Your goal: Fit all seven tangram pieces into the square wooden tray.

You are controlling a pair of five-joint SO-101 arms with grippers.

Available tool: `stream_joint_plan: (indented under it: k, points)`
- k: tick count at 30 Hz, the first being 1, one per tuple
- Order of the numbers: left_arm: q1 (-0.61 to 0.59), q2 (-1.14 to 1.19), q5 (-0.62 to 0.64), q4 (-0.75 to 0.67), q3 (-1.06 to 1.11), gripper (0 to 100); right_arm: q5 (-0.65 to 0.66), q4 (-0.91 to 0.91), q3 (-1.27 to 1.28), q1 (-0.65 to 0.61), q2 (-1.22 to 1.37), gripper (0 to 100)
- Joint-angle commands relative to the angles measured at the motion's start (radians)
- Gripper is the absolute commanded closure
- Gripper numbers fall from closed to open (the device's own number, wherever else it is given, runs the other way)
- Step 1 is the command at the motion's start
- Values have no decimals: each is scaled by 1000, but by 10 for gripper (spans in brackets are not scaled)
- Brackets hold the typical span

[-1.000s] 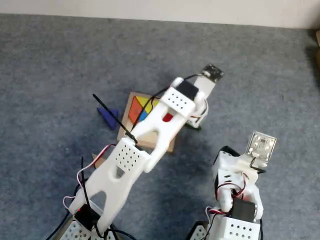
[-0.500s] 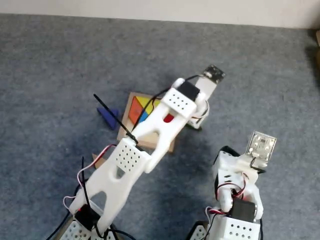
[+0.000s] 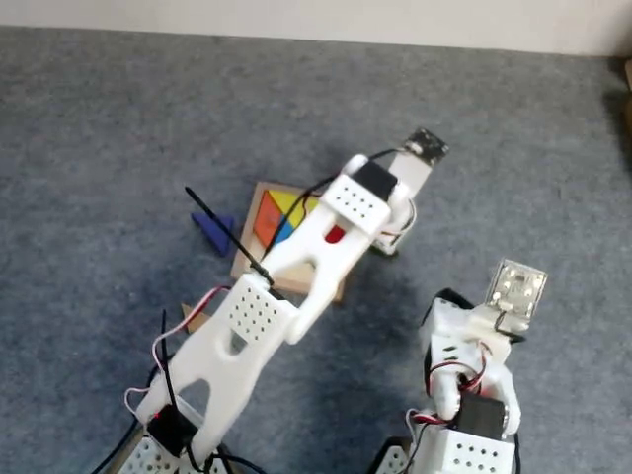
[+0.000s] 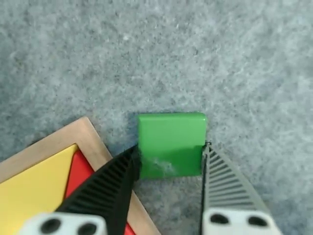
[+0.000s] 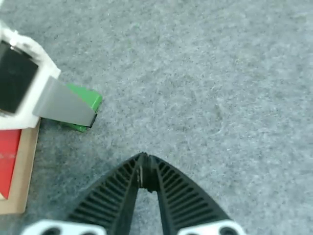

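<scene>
At the near right, the right gripper (image 5: 145, 169) hangs over bare carpet (image 5: 220, 73) with its fingers pressed together and nothing between them. Its arm (image 3: 469, 380) is folded back close to its base.

Farther off and to the left, the tray (image 3: 249, 221) lies tilted on the carpet, partly under the left arm (image 3: 296, 267). Inside it show an orange triangle (image 3: 267, 217), a yellow piece (image 3: 287, 202) and a blue piece (image 3: 283, 233). The left wrist view shows yellow (image 4: 34, 181) and red (image 4: 80, 174) against the wooden rim (image 4: 93, 139).

Just right of the tray and outside it is the green square (image 4: 171, 142). The left gripper (image 4: 170, 149) pinches it, with one finger on each of two opposite sides. Whether the square rests on the carpet or is raised off it, I cannot tell. The right wrist view shows the same square (image 5: 93, 102) beside the tray's edge (image 5: 24, 166).

A dark blue piece (image 3: 210, 229) lies on the carpet just left of the tray.
</scene>
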Motion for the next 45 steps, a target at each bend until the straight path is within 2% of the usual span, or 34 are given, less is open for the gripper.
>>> stream_joint_plan:
  k: [1,8,14,20,24,29,34,37,42,45]
  points:
    - [21,-16,3,41,-27,895,-9,-28,139,13,-8,994]
    - [58,-25,3,130,-41,898,-8,-28,139,13,-8,994]
    - [47,-25,5,259,-226,899,-8,-28,139,13,-8,994]
    - [-1,-67,5,262,-237,899,-8,-28,139,13,-8,994]
    - [-62,-188,5,262,-130,899,-8,-28,139,13,-8,994]
    - [-110,-421,2,259,139,896,-8,-28,139,13,-8,994]
    - [-134,-590,-80,256,354,895,-6,-28,139,13,-8,994]
    - [-125,-588,-100,233,384,870,-6,-28,139,13,-8,994]
    - [-124,-499,-97,137,381,707,-6,-28,139,13,-8,994]
    - [-122,-433,-101,26,380,702,-8,-28,139,13,-8,994]
